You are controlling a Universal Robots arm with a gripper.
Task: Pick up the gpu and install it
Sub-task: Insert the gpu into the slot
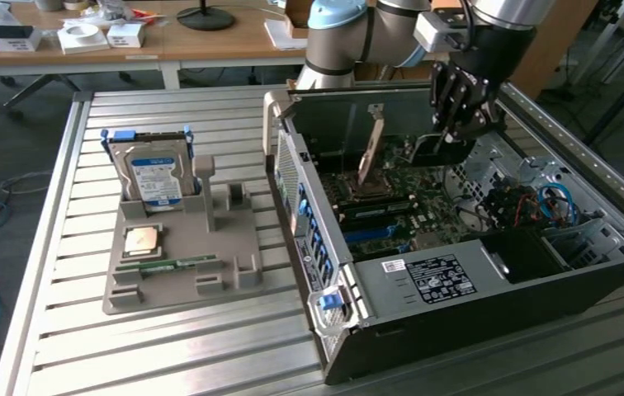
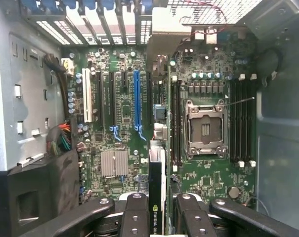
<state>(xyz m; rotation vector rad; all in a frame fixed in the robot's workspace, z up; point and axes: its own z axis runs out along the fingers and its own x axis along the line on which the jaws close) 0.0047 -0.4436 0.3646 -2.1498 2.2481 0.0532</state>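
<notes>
1. One robot arm [image 1: 345, 33] with one gripper [image 1: 456, 132].
2. One graphics card [image 2: 156, 197].
3. One computer case [image 1: 477, 330] with one motherboard [image 2: 124, 113] inside.
4. One processor socket [image 2: 205, 129].
5. One blue slot [image 2: 136, 101] and one white slot [image 2: 87, 101].
6. One grey tray [image 1: 180, 247] carrying one hard drive [image 1: 158, 175], one processor chip [image 1: 141, 241] and one memory stick [image 1: 169, 265].
7. One slatted table [image 1: 70, 330].

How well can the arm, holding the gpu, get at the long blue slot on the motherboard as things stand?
Probably yes. The case side is open, the blue slot looks empty and nothing crosses it. The gpu, gripped by the fingers, hangs parallel to it but off to one side.
</notes>
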